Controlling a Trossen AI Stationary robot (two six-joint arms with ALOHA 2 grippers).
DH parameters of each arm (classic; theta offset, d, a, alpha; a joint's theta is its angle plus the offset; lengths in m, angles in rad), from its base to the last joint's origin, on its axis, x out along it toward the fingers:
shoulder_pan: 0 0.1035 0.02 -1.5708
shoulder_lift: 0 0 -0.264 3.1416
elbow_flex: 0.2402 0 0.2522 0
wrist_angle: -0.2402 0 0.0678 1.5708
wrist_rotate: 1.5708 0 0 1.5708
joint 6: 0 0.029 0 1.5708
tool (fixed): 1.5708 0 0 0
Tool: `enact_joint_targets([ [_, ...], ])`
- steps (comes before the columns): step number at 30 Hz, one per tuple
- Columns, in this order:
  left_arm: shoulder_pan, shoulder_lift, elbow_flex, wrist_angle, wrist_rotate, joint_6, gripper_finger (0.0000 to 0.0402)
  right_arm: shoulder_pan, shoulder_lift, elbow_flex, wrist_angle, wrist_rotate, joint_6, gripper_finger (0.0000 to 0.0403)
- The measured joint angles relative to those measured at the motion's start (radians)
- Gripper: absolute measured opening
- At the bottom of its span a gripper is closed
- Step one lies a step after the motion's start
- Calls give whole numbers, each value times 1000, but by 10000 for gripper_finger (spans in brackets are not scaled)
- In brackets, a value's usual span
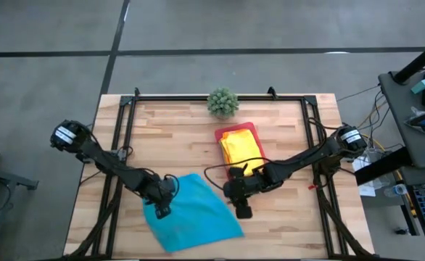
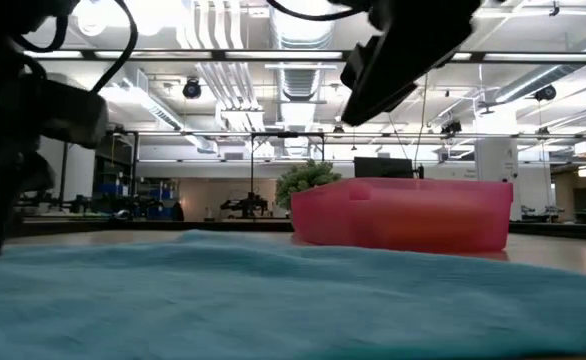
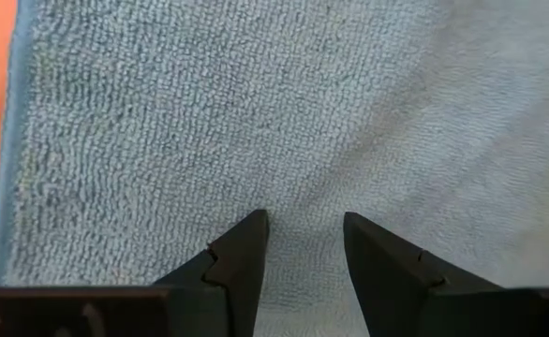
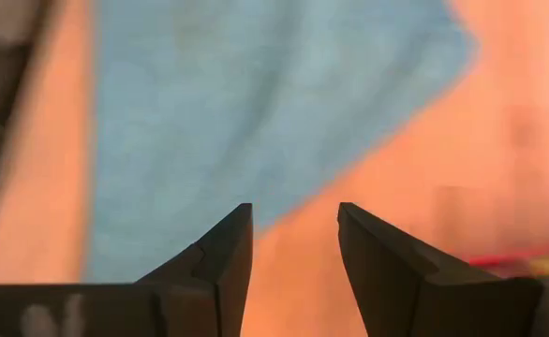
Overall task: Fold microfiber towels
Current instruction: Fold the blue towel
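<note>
A turquoise blue towel point(image 1: 194, 214) lies spread flat on the wooden table near its front edge; it fills the foreground of the low view point(image 2: 273, 290). My left gripper point(image 1: 162, 210) points down over the towel's left part point(image 3: 256, 112), open, with its tips close to the cloth. My right gripper point(image 1: 243, 210) hangs open above the table by the towel's right edge point(image 4: 256, 103), with nothing between its fingers. A yellow towel point(image 1: 241, 148) lies folded on a pink tray point(image 1: 236, 130). My left gripper point(image 3: 303, 229) comes at the turquoise towel from above, near its left edge, with the fingers apart. Whether the fingertips point(image 3: 246, 243) touch the cloth I cannot tell.
A small spiky green plant point(image 1: 223, 101) stands at the table's far edge, behind the pink tray point(image 2: 403, 215). Black rails run along the table's far, left and right sides. Bare wood lies to the right of the tray and at the far left.
</note>
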Motion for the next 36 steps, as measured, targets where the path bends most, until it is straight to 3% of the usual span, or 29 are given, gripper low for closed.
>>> enact_joint_targets([
  [4,1,-38,9,-128,-6,0,134,-1,0,0,7,212,29,146],
  [7,2,-86,1,-149,-58,-3,134,-17,0,-3,76,278,-2,140],
  [14,3,-190,-5,-69,-198,3,134,-85,88,-4,314,218,-106,132],
  [22,0,-168,-28,-48,-255,-2,134,-144,263,78,388,196,-93,132],
  [26,-2,-117,-33,-36,-255,-3,134,-150,343,168,349,193,-83,132],
  [36,-3,-21,-27,-34,-270,-2,134,-161,494,397,17,202,18,132],
])
